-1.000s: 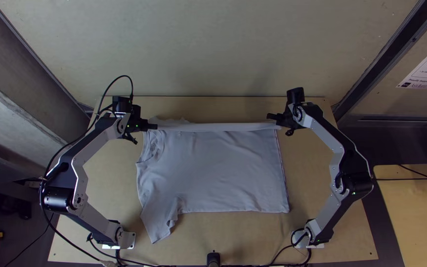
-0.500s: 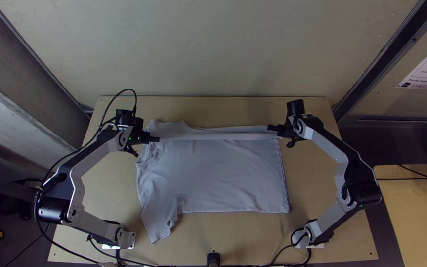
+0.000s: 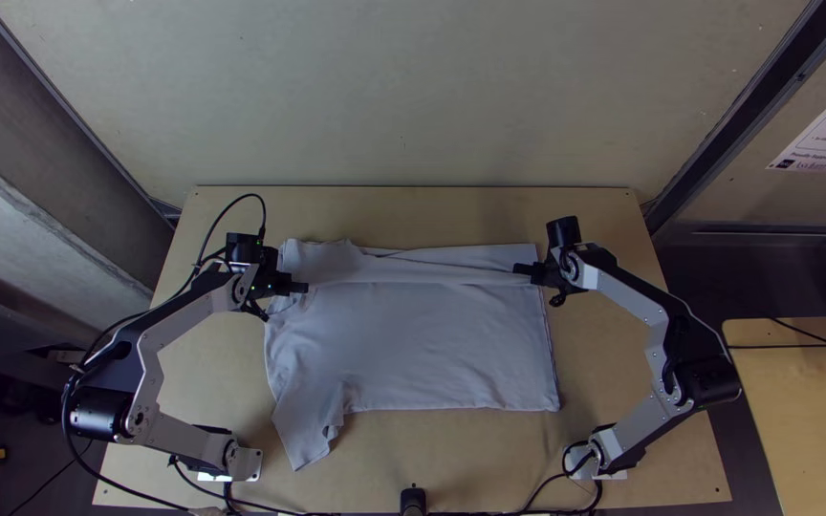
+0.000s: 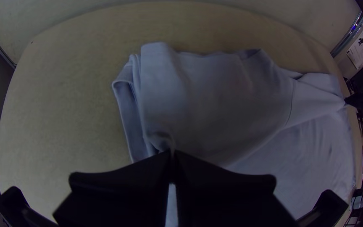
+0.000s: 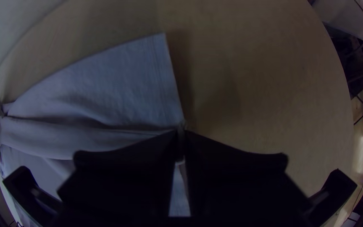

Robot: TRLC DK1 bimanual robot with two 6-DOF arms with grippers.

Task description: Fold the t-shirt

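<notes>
At the left, the white-and-black jointed left arm reaches in from outside the shirt, presumably to leave the cloth between the two arms free to turn. Its black, flat-fingered left gripper pinches the doubled cloth at the collar end, fingers closed together on the fabric.

Below that grip, on the near left, a short grey sleeve lies flat, pointing toward the near edge of the light wooden table; it probably has to wait until the body is folded.

Across the middle, the pale grey cloth t-shirt lies spread, collar left and hem right. A strip along its far side is folded over toward the near side, its turned edge running between the grippers. Holding both ends likely keeps that edge straight and stops the middle sagging.

At the right, the black, flat-fingered right gripper is closed on cloth at the hem end, the matching end of the edge. Its white-and-black right arm stands off to the right. Both grips should probably move toward the near side in step, since uneven travel could skew the fold.
</notes>
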